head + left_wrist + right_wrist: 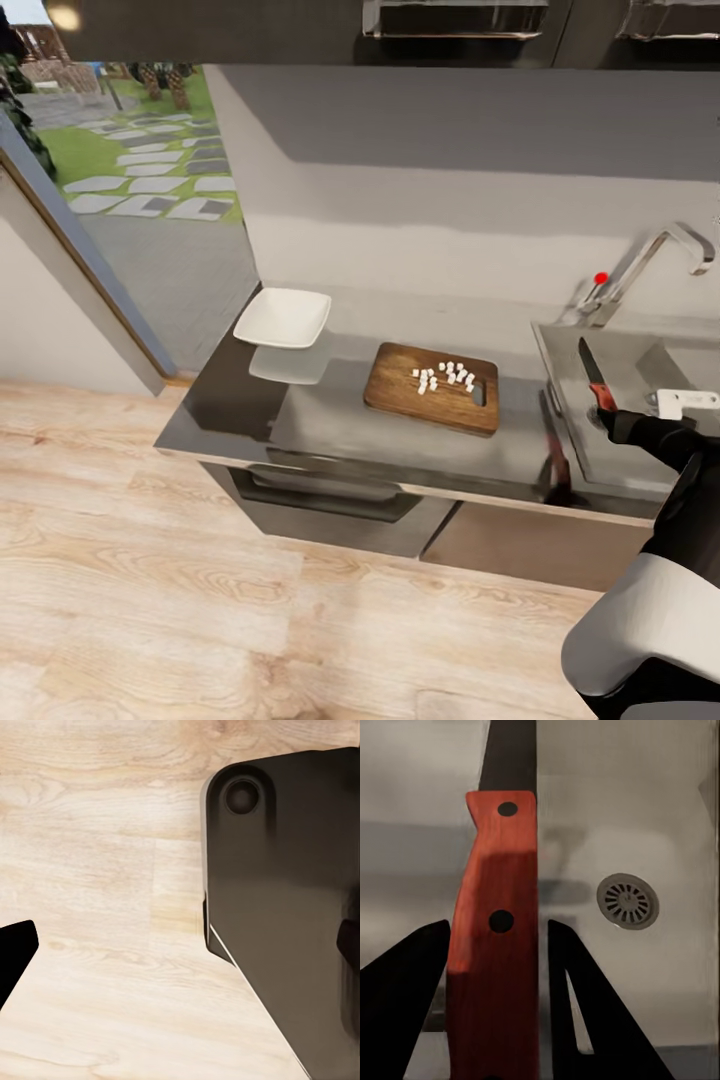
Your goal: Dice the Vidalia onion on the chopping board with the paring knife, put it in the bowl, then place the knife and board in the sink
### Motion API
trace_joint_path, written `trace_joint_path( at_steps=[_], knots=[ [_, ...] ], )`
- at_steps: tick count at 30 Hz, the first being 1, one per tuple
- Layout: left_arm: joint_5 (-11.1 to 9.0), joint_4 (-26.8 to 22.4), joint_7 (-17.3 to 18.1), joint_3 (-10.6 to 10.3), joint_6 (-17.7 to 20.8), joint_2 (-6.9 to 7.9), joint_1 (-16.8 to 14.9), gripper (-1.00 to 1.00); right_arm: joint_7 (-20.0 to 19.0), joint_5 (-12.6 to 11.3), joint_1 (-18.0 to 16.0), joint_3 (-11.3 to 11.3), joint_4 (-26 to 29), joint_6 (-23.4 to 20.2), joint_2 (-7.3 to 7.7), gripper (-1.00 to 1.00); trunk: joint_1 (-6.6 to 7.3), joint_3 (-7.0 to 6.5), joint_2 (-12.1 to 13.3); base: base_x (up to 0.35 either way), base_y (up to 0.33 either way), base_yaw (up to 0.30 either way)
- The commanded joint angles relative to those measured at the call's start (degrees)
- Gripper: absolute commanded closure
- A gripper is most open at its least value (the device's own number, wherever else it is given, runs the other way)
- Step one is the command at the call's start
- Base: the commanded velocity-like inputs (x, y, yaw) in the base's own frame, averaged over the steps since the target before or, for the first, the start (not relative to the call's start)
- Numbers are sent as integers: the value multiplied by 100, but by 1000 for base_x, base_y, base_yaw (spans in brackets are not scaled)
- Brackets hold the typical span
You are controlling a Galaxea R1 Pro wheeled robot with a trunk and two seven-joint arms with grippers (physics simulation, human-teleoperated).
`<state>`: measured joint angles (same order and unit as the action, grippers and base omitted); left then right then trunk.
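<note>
Working from the left, the bowl (pixel 283 318) sits at the far end of the countertop (pixel 330 425) and the chopping board (pixel 432 388) lies well apart from it with the diced onion (pixel 445 377) piled on its right half, not yet moved, so I judge the risk is binning the knife early. My right gripper (pixel 495 967) is clenched on the red handle of the paring knife (pixel 499 930) above the sink (pixel 625 400), near the drain (blade toward the tap (pixel 640 270)). If I let go here it could clatter; my left gripper is empty.
</note>
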<state>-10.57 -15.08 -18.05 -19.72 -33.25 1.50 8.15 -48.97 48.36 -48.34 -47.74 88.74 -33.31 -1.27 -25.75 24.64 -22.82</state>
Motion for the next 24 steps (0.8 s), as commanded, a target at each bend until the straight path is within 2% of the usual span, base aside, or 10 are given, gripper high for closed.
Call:
trace_joint_path(
  at_steps=[1, 3, 8, 9, 10, 13, 24],
  knots=[
    [-54, -13, -23, -50, -7, 7, 3, -100, -29, 126, -9, -26, 1, 72, -6, 100, -4, -1, -10, 2, -2, -45],
    [-53, -12, -23, -50, -3, 7, 3, -100, -15, 249, -9, -125, -5, 142, -15, 100, -4, -19, -10, 1, -1, -55],
    [-50, -15, -23, -50, -1, 16, 3, -100, -3, 338, -8, -349, -246, 192, -3, 100, -4, -65, -10, 0, 0, -63],
    [-50, -17, -23, -50, -1, 19, 3, -100, 5, 372, -9, -448, -336, 197, 4, 100, -4, -74, -10, 0, 0, -65],
    [-50, -19, -23, -50, 1, 12, 3, -100, 17, 462, -9, -665, -407, 241, 9, 100, -4, -80, -10, 0, 0, -34],
    [-50, -26, -23, -50, 7, -13, 3, -100, 27, 609, -9, -919, -453, 620, 16, 100, -4, -87, -10, 2, -2, -13],
    [-48, -30, -23, -50, -6, -10, 3, -100, 19, 648, -9, -974, -463, 781, -28, 100, -4, -88, -10, 183, -190, -1]
  ],
)
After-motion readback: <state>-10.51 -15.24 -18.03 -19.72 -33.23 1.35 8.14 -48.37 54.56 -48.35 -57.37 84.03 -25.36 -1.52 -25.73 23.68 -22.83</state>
